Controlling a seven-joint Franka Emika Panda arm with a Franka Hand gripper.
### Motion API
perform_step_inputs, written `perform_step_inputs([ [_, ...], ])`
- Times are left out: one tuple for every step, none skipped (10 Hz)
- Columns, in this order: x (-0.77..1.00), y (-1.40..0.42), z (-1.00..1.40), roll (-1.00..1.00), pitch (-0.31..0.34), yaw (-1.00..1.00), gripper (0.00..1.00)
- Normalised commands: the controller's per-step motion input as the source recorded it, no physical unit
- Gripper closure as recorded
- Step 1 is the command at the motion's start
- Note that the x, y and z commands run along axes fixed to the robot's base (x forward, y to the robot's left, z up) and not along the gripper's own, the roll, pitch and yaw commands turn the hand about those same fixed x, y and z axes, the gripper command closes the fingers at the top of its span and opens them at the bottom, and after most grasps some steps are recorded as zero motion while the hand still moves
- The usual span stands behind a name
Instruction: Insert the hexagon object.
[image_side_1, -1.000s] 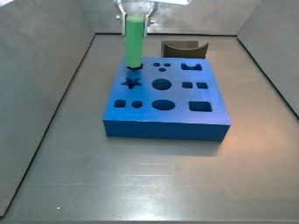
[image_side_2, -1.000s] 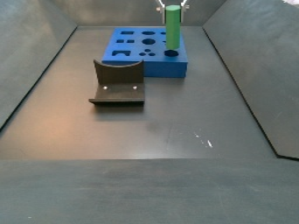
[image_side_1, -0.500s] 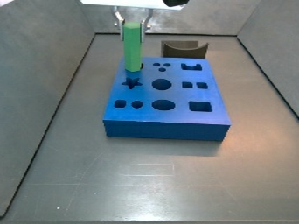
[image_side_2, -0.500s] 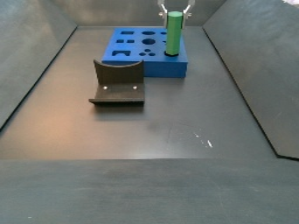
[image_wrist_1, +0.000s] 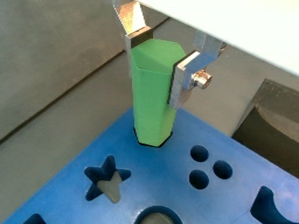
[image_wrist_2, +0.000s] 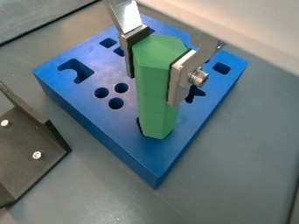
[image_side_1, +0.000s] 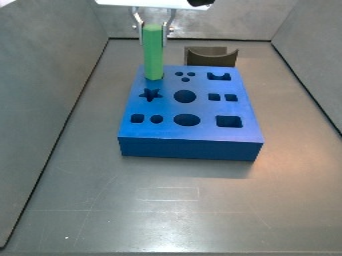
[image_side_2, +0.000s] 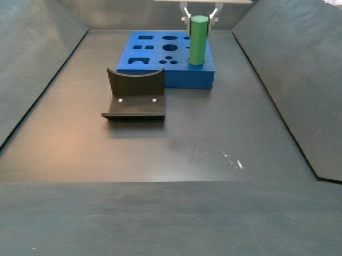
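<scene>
The hexagon object (image_side_1: 154, 50) is a bright green prism standing upright, its lower end at the mouth of a hole at a corner of the blue block (image_side_1: 187, 147). It shows in both wrist views (image_wrist_1: 156, 96) (image_wrist_2: 162, 101) and in both side views (image_side_2: 198, 40). My gripper (image_wrist_1: 160, 61) is shut on its upper part, one silver finger on each side, directly above the block (image_wrist_2: 117, 131). It also shows in a wrist view (image_wrist_2: 158, 61) and in both side views (image_side_1: 154, 20) (image_side_2: 198, 13). The hole under the prism is hidden.
The blue block (image_side_2: 174, 78) has several other shaped holes, among them a star (image_wrist_1: 105, 175). The dark fixture (image_side_2: 134, 95) stands on the floor beside the block and also shows in other views (image_side_1: 210, 55) (image_wrist_2: 24, 157). Grey walls slope up round the floor.
The gripper has lowered the green prism a little, so its lower end now sits at the top of the block's corner hole. The block and the fixture have not moved.
</scene>
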Motion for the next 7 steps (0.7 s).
perform_step_inputs([
  [0.0, 0.0, -0.59, 0.05, -0.307, 0.0, 1.0],
  [-0.04, -0.05, -0.57, 0.12, -0.299, 0.03, 1.0],
  [-0.09, -0.03, -0.55, 0.14, -0.3, 0.06, 1.0],
  [-0.11, -0.07, -0.5, 0.19, -0.271, 0.06, 1.0],
  [-0.04, -0.15, -0.36, 0.22, -0.164, 0.05, 1.0],
  [0.0, 0.0, 0.0, 0.02, -0.006, 0.0, 1.0],
  [0.0, 0.0, 0.0, 0.0, 0.0, 0.0, 1.0],
])
